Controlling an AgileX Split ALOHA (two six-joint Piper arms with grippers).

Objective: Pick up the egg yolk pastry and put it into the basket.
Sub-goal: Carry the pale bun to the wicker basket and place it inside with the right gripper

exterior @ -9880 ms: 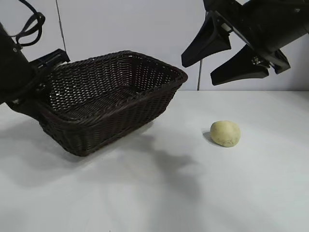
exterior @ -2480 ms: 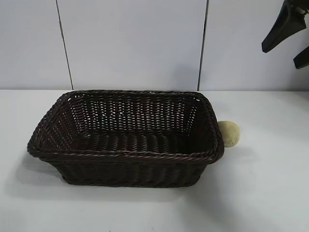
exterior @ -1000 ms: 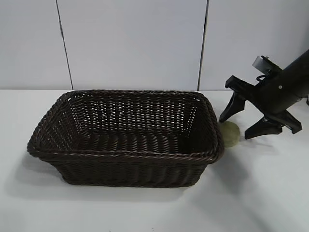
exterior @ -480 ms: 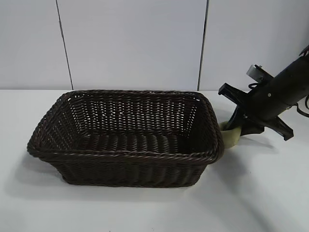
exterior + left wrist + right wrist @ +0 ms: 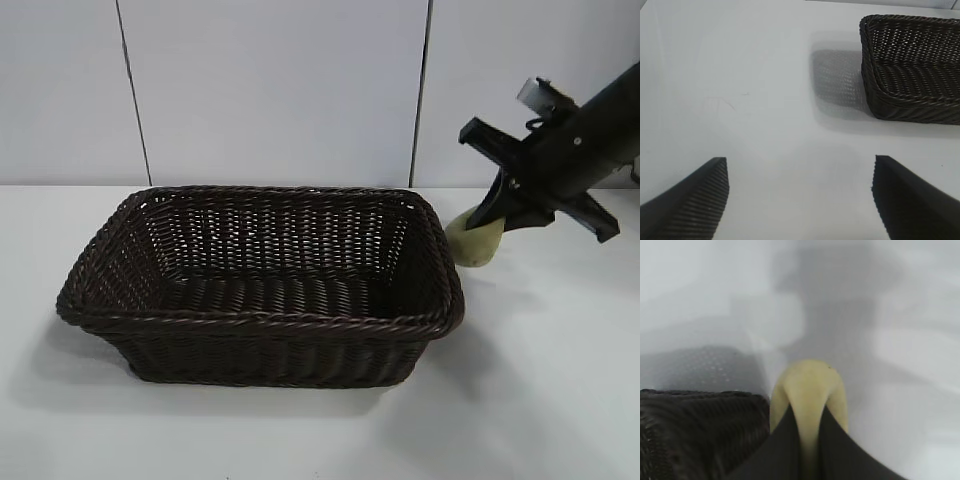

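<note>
Looking at the exterior view, we see the right gripper (image 5: 492, 222) pinching the egg yolk pastry (image 5: 472, 240) at about 3 o'clock from the basket (image 5: 260, 320), just off its right-hand rim. The pastry hangs from the fingertips, squashed into a drooping shape, with its lower edge near the rim's corner; we can't tell whether it brushes the wicker. From the right wrist view it's pretty clear: both fingers (image 5: 777, 450) press together on the pastry (image 5: 809, 385) so hard that the pale dough bulges out past the tips, with the basket's dark corner (image 5: 700, 435) beside it and the white table (image 5: 900, 365) below.

The left gripper (image 5: 800, 200) sits spread wide with nothing between its ridged pads (image 5: 695, 200), above bare table (image 5: 740, 90). In that view the basket (image 5: 912, 65) is up around 1 o'clock, well apart from the pads. The basket itself sits flat on the table (image 5: 540, 400), and we see nothing inside it.
</note>
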